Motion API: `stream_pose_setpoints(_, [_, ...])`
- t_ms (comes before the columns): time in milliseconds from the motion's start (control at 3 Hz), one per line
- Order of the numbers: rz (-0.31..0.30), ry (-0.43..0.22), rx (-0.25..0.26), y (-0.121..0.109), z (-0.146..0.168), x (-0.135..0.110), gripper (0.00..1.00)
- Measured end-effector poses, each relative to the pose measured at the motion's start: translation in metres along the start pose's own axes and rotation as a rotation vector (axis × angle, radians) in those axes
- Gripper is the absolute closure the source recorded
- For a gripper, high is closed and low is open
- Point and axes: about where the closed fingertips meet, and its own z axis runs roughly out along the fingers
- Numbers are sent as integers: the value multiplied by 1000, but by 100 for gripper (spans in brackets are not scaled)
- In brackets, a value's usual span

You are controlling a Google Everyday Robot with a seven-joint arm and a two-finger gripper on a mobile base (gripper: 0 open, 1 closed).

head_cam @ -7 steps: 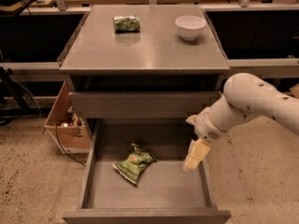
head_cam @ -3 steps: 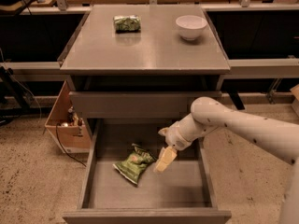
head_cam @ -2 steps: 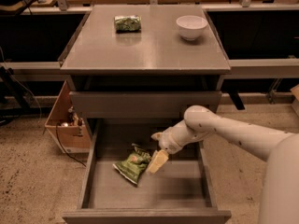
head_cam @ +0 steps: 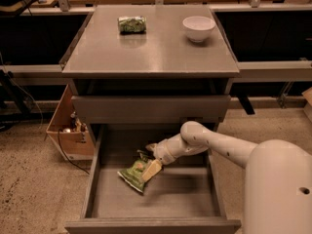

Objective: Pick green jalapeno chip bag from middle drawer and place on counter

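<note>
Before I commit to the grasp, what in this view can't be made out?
- Camera view: the hand, low in the middle drawer, covers the right end of the green jalapeno chip bag.
- Drawer's back floor: hidden by the drawer face above and the arm.
- The green package on the counter: print too small to read.

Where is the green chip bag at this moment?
In the camera view, the chip bag lies on the floor of the open middle drawer, left of centre, with the gripper at its right edge.
</note>
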Motion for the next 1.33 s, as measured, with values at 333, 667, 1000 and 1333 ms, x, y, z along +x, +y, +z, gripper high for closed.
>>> stream_pose_setpoints(333, [-7,-5,-17,-19,29,6,0])
stream_pose_setpoints(667, [-6,1,-29,-30,49,17,18])
stream_pose_setpoints(1000, [-20,-13,-24,-31,55,21,49])
stream_pose_setpoints(1333, [-39,-37,5,-27,41,18,72])
